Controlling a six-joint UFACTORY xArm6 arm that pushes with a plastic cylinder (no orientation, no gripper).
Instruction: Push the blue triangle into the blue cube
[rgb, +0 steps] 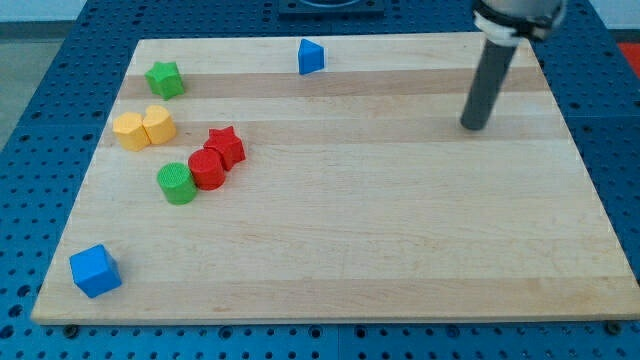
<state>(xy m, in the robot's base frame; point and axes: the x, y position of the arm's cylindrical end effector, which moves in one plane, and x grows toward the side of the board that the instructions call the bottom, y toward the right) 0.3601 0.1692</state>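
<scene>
The blue triangle (311, 56) sits near the top edge of the wooden board, a little left of the middle. The blue cube (95, 270) sits at the board's bottom left corner. My tip (472, 126) is on the board at the upper right, well to the right of the blue triangle and a little lower in the view, touching no block.
A green star (164, 78) lies at the upper left. Two yellow blocks (144, 127) touch each other below it. A red star (226, 146), a red cylinder (207, 169) and a green cylinder (177, 183) cluster at centre left. The wooden board (400, 250) lies on a blue perforated table.
</scene>
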